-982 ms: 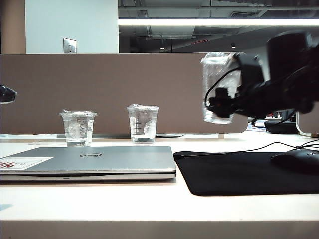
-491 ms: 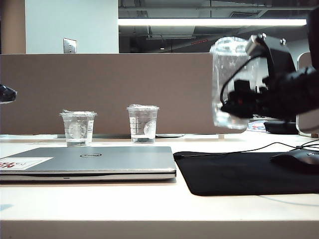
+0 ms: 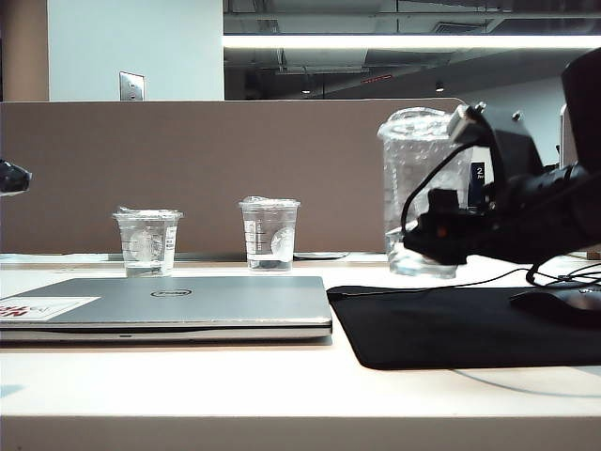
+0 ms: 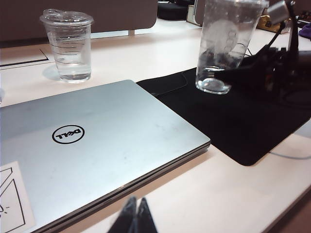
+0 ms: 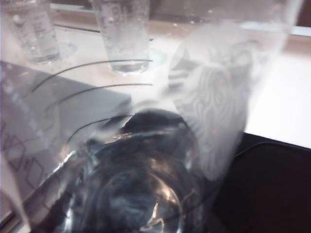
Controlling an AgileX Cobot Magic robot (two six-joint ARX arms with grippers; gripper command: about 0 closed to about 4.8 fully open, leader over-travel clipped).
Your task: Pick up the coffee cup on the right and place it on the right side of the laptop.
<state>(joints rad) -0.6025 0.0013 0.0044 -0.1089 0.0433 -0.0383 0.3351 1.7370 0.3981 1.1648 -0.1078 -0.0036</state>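
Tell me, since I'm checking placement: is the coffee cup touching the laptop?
Apart. The left wrist view shows the coffee cup, in the right gripper, over the black mat, clear of the laptop.

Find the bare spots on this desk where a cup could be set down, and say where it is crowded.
Free: the black mat right of the laptop, and the pale desk strip in front of both. Crowded: the mat's back left, where the right tool holds the coffee cup. Two cups stand behind the laptop.

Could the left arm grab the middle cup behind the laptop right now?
Probably yes. The left pincer sits shut at the near edge of the laptop, and the medium cup stands beyond it with nothing between. The right pincer, holding the coffee cup, stays off to the side.
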